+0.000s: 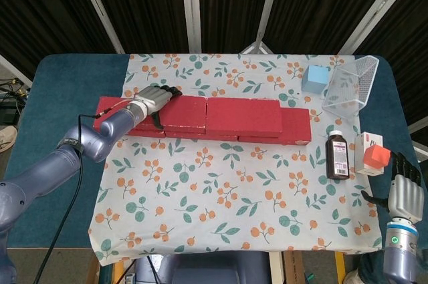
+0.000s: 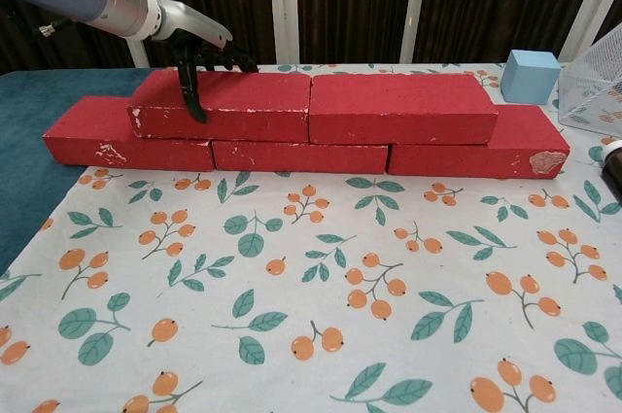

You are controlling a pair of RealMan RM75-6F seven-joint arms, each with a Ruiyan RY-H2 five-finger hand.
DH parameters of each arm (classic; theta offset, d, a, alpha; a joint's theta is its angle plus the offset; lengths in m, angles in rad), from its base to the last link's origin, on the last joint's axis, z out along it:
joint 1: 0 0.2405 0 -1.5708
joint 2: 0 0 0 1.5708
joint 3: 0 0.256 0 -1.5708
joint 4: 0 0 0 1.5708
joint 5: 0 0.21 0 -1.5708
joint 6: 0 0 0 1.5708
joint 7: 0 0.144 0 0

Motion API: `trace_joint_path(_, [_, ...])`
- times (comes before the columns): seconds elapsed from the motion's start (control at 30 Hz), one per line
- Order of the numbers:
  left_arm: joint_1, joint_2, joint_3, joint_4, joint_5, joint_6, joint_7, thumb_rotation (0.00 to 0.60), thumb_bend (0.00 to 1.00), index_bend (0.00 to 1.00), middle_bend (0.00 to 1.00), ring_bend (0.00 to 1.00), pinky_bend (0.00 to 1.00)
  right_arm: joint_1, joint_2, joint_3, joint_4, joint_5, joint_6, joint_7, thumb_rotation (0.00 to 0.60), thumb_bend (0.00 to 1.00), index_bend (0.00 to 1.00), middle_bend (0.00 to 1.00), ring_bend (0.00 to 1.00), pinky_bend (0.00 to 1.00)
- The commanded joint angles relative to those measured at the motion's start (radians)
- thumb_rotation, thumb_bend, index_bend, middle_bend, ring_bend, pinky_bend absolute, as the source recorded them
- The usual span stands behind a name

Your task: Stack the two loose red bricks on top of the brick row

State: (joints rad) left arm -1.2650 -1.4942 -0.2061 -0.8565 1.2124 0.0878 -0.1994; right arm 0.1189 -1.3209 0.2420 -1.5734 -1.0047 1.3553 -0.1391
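Two red bricks lie end to end on top of the row of red bricks. My left hand grips the left upper brick near its left end, thumb down the front face and fingers over the top toward the back edge. The right upper brick butts against it, untouched. My right hand hangs off the table's near right corner, fingers apart, holding nothing.
A light blue cube and a tipped wire basket stand at the back right. A brown bottle and a white and orange box sit right of the floral cloth's front area.
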Motion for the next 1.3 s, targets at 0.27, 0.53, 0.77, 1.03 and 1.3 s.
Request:
trace_joint_path(0.27, [-0.006, 0.009, 0.006, -0.013, -0.01, 0.009, 0.001, 0.6, 0.0, 0.01, 0.0, 0.0, 0.11, 0.002, 0.001, 0.0, -0.004, 0.005, -0.002, -0.009, 0.6, 0.05, 0.0, 0.0, 0.0, 0.0])
trace_joint_path(0.53, [-0.014, 0.019, 0.017, -0.018, -0.023, 0.01, 0.004, 0.6, 0.0, 0.0, 0.0, 0.0, 0.11, 0.001, 0.003, 0.0, -0.008, 0.009, 0.0, -0.014, 0.6, 0.05, 0.0, 0.0, 0.0, 0.0])
trace_joint_path(0.77, [-0.022, 0.034, 0.03, -0.036, -0.032, 0.02, 0.014, 0.6, 0.0, 0.0, 0.0, 0.0, 0.11, -0.001, 0.007, 0.0, -0.015, 0.014, 0.005, -0.024, 0.6, 0.05, 0.0, 0.0, 0.0, 0.0])
trace_joint_path(1.03, [-0.035, 0.099, 0.039, -0.112, -0.055, 0.029, 0.021, 0.6, 0.0, 0.0, 0.0, 0.0, 0.11, -0.001, 0.014, -0.001, -0.028, 0.024, 0.004, -0.041, 0.6, 0.05, 0.0, 0.0, 0.0, 0.0])
trace_joint_path(1.3, [-0.011, 0.245, 0.039, -0.261, -0.109, 0.107, 0.014, 0.6, 0.0, 0.01, 0.0, 0.0, 0.11, -0.005, 0.017, 0.0, -0.034, 0.018, 0.01, -0.026, 0.6, 0.05, 0.0, 0.0, 0.0, 0.0])
